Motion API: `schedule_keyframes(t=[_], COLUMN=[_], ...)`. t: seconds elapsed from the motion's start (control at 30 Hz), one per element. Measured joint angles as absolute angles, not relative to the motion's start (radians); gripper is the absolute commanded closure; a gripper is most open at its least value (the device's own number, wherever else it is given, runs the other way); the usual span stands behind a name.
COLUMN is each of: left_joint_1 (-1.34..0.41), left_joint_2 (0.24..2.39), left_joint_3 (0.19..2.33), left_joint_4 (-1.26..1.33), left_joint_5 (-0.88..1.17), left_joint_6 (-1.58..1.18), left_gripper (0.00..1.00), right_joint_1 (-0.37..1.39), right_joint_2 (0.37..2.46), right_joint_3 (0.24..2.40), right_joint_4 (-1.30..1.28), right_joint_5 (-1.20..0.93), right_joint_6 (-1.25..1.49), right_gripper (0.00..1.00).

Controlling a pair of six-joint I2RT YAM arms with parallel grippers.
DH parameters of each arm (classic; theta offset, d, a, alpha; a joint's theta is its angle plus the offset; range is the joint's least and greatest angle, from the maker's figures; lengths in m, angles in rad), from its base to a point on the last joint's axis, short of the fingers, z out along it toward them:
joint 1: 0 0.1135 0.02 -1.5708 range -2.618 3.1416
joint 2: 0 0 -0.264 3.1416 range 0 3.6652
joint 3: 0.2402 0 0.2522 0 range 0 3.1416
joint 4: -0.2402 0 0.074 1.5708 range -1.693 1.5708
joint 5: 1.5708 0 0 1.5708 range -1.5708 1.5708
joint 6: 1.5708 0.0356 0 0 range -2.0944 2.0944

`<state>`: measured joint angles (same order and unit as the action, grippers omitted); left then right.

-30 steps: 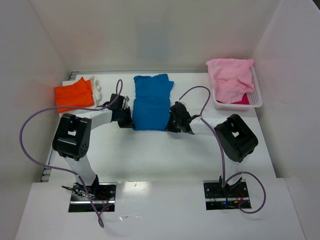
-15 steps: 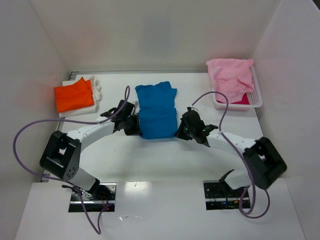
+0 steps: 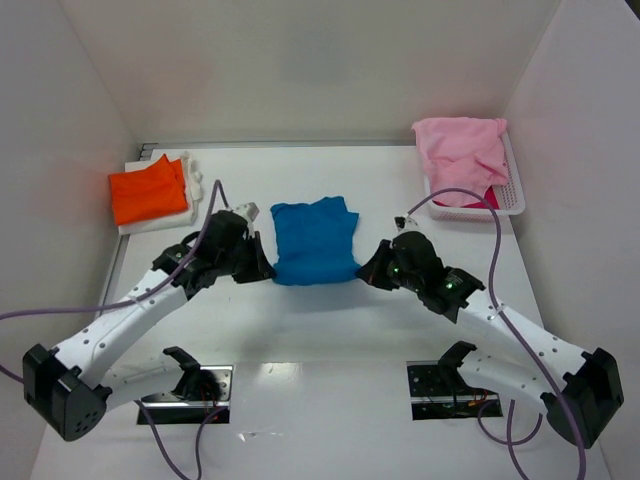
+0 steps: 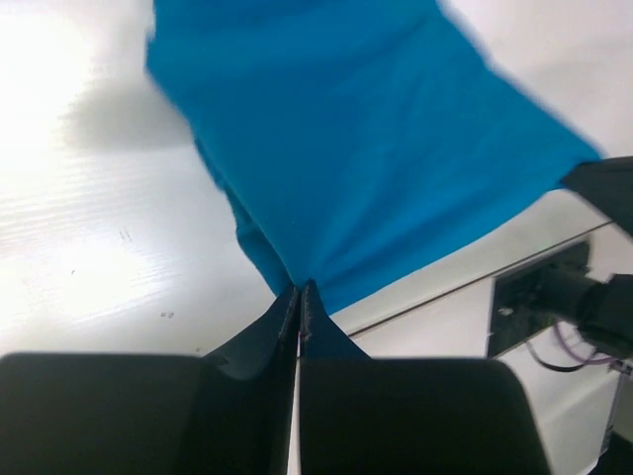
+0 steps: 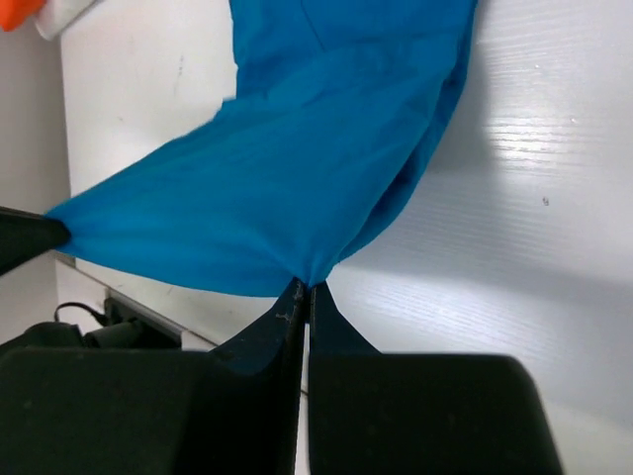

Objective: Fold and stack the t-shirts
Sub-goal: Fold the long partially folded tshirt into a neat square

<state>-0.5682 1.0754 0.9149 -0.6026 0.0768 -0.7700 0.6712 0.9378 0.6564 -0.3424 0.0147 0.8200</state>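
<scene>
The bright blue t-shirt (image 3: 314, 240) hangs stretched between both arms above the middle of the table. My left gripper (image 3: 264, 268) is shut on its near left corner, which the left wrist view shows as blue cloth (image 4: 376, 148) pinched at the gripper (image 4: 300, 289). My right gripper (image 3: 370, 272) is shut on the near right corner; its wrist view shows blue t-shirt cloth (image 5: 297, 178) gathered into the gripper (image 5: 305, 285). A folded orange t-shirt (image 3: 147, 190) lies at the far left. A pale pink t-shirt (image 3: 460, 155) is heaped over the basket.
The white plastic basket (image 3: 510, 205) stands at the far right, with something deep pink (image 3: 482, 199) under the pink tee. White cloth (image 3: 190, 180) lies under the orange tee. White walls close in the table on three sides. Purple cables loop from both arms.
Both arms have pulled toward the near edge and lifted, carrying the blue t-shirt's near edge with them. The shirt has shortened from a long flat strip to a shorter hanging panel.
</scene>
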Motion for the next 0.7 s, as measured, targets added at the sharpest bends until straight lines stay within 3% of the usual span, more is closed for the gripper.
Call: schedule_keyframes(t=[0.27,0.7], left_joint_1=[-0.568,-0.490], left_joint_2=[1.070,1.268], left_joint_3=[1.042,1.133], left_joint_4=[-0.660,-0.611], left_joint_5=[-0.011,-0.044], left_joint_6=[-0.767,-0.705], left_gripper=[1.00,1.00], right_joint_1=[0.675,0.594], right_joint_2=[0.966,1.185], right_joint_3=[0.784,0.953], right_joint_4=[-0.394,-0.367], right_joint_5=[0.065,0.106], right_joint_6=[0.809,0.717], right_gripper=[1.00,1.00])
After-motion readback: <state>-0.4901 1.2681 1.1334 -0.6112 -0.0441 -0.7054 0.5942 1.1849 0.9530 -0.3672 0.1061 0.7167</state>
